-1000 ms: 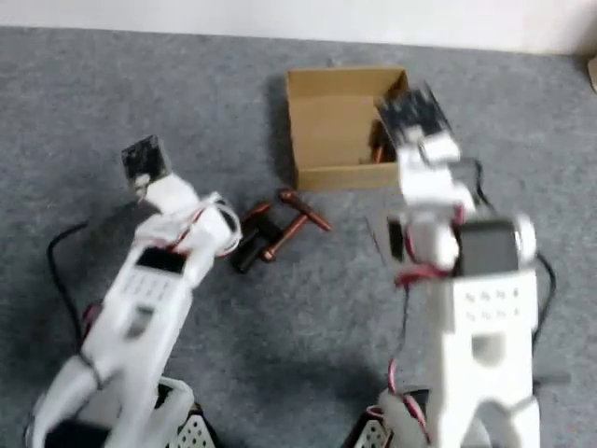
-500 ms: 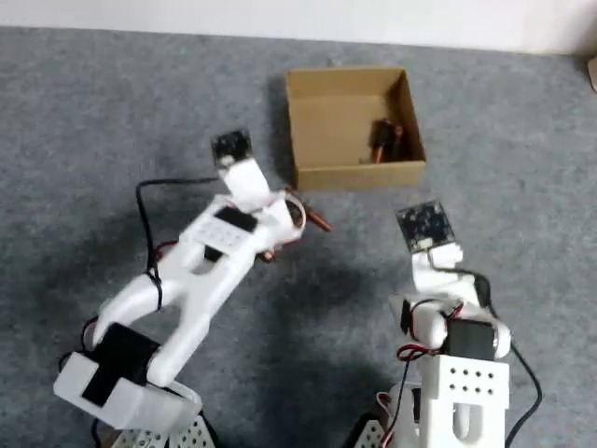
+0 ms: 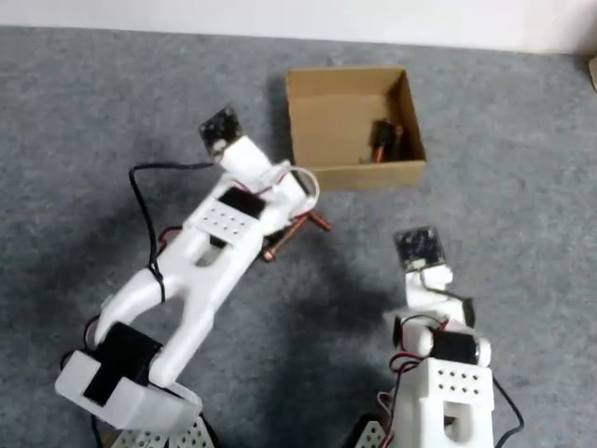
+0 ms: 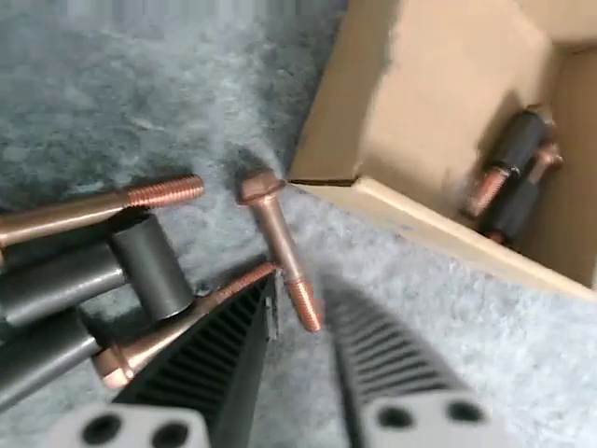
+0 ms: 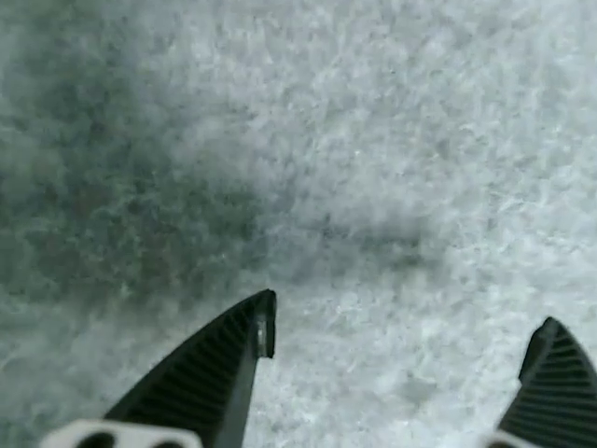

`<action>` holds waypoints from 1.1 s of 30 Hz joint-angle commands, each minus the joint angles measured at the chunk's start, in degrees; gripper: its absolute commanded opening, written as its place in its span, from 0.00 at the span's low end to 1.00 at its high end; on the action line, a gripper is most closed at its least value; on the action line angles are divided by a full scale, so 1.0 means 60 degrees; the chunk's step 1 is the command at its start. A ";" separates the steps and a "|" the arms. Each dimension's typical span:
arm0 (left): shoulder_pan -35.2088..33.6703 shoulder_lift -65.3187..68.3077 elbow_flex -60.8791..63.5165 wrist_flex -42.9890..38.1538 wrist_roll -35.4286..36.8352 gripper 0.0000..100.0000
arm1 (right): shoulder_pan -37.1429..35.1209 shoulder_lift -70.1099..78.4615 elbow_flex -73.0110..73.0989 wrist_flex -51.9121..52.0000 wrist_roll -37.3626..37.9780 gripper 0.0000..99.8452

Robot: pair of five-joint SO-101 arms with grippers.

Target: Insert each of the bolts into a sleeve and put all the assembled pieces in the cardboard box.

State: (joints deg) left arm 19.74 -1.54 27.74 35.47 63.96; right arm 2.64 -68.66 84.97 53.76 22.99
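Note:
The open cardboard box [image 3: 326,126] sits at the back of the grey carpet, with assembled bolt-and-sleeve pieces [image 3: 386,140] in its right side. In front of it my left arm [image 3: 224,229] stretches over the loose parts, where a copper bolt [image 3: 291,233] sticks out. In the left wrist view my left gripper [image 4: 300,299] is open, straddling the threaded tip of one bolt [image 4: 277,233]. Two more bolts [image 4: 103,210] and dark grey sleeves [image 4: 140,266] lie beside it. My right gripper [image 5: 408,322] hangs open over bare carpet, holding nothing.
The box's front wall [image 4: 438,238] stands close beyond the left gripper. My right arm [image 3: 438,327] is folded back at the front right, apart from the box and the parts. A black cable [image 3: 140,201] loops beside the left arm.
My left arm swung in from the left over the loose bolts and sleeves. My right arm drew back from the box to the front right.

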 commanded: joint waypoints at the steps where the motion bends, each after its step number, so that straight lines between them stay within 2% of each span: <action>1: 0.0242 -0.0037 -0.0066 0.0029 0.0176 0.21 | 0.0125 -0.0125 0.0139 -0.0711 -0.0044 0.38; 5: 0.0330 0.0242 -0.0183 -0.0205 0.0205 0.21 | 0.0125 -0.0125 0.0242 -0.0886 -0.0044 0.38; 9: 0.0300 0.1678 -0.0696 -0.0747 0.0571 0.21 | 0.0125 -0.0125 0.0330 -0.0886 0.0073 0.38; 13: 0.0359 0.3187 -0.1985 0.0073 0.0630 0.21 | 0.0125 -0.0125 0.0330 -0.0886 0.0205 0.38; 18: 0.0300 0.3846 -0.3128 0.1436 0.0982 0.21 | 0.0125 -0.0125 0.0330 -0.0886 0.0205 0.38; 33: -0.0432 0.4315 -0.3187 0.1495 0.1538 0.21 | 0.0125 -0.0125 0.0330 -0.0886 0.0205 0.38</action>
State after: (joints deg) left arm 19.47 24.13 10.15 43.74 72.66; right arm 2.73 -68.92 87.34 49.80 22.99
